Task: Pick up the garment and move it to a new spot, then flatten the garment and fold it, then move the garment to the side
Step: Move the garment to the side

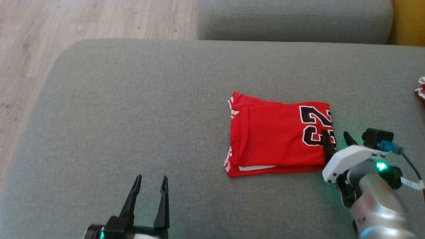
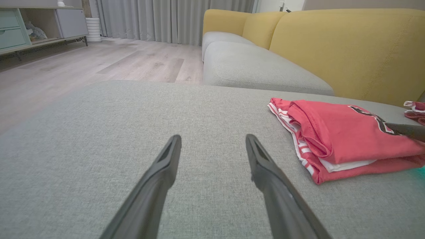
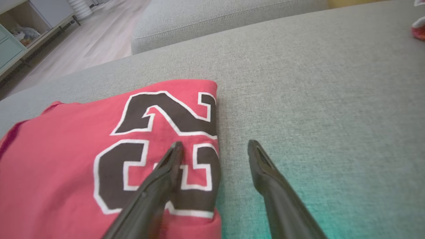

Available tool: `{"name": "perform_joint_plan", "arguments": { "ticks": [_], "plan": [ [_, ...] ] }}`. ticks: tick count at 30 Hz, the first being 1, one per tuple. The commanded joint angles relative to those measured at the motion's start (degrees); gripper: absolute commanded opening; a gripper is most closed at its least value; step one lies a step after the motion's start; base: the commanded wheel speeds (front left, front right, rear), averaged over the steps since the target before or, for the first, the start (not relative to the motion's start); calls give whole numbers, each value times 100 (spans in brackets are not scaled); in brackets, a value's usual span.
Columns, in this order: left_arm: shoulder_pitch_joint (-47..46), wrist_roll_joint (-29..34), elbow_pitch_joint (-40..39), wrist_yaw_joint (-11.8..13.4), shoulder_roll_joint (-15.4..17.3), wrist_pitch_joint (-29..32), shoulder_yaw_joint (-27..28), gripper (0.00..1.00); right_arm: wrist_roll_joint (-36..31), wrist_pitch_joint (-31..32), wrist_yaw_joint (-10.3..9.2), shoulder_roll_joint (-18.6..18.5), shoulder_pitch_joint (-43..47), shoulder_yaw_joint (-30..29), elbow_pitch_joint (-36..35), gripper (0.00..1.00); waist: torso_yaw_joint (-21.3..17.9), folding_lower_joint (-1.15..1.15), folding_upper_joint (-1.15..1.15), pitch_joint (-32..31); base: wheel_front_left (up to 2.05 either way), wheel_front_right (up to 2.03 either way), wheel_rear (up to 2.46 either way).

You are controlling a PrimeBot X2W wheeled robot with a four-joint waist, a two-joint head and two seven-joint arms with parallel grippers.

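While the folded red shirt (image 1: 275,136) lies flat on the grey sofa cushion (image 1: 132,116), a little toward 4 o'clock from the middle of the head view, both grippers stand near it with nothing in them. Nearest, at 7 o'clock, the left gripper (image 1: 151,179) rests low over bare cushion, fingers spread wide, well apart from the shirt, which lies toward its 2 o'clock. At 4 o'clock the right gripper (image 1: 336,136) is at the shirt's edge by the black number 23 (image 1: 315,124). Its fingers are wide too: one finger (image 3: 166,172) lies over the number, the other over bare cushion just beside the fold. Whether the first finger presses the cloth I cannot tell. At 3 o'clock, at the picture's edge, a scrap of red and white cloth (image 1: 421,89) lies well apart from the shirt. Farther off, at 12 to 1 o'clock, is a second grey cushion (image 1: 292,20), and at 10 to 11 o'clock pale wood floor (image 1: 83,20).
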Motion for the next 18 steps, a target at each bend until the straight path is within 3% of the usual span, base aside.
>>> {"name": "perform_joint_plan", "arguments": {
  "ticks": [1, 3, 4, 5, 12, 16, 18],
  "plan": [
    [-237, -19, -157, 40, -40, -55, 125, 100, -44, -73, 39, -3, -240, 147, -67, 100, 2, -1, 0, 58, 0, 0, 0],
    [-323, -25, -145, 46, -40, -55, 111, 100, -34, -84, 39, 47, -434, 201, 290, 95, -11, -1, 0, 132, 0, 0, 0],
    [-348, -30, -141, 50, -40, -55, 108, 100, 30, -37, 39, 74, -483, 228, 397, 15, -20, -1, 0, 154, 0, 0, 0],
    [-369, -36, -139, 55, -40, -55, 106, 100, 93, 7, 39, 96, -527, 275, 482, 0, -31, -1, 0, 170, 0, 0, 0],
    [-409, -86, -136, 80, -40, -55, 135, 100, 265, -215, 39, -18, -782, 577, 626, 0, -260, -1, 0, 216, 0, 0, 0],
    [-421, -103, -173, 96, -40, -55, 152, 100, 147, -382, 39, -388, -995, 739, 535, 0, -470, -1, 0, 294, 0, 0, 0],
    [-483, -89, -209, 84, -40, -55, 161, 100, 4, -385, 39, -778, -1223, 841, 424, 0, -641, -1, 0, 452, 0, 0, 0]
  ]
}}
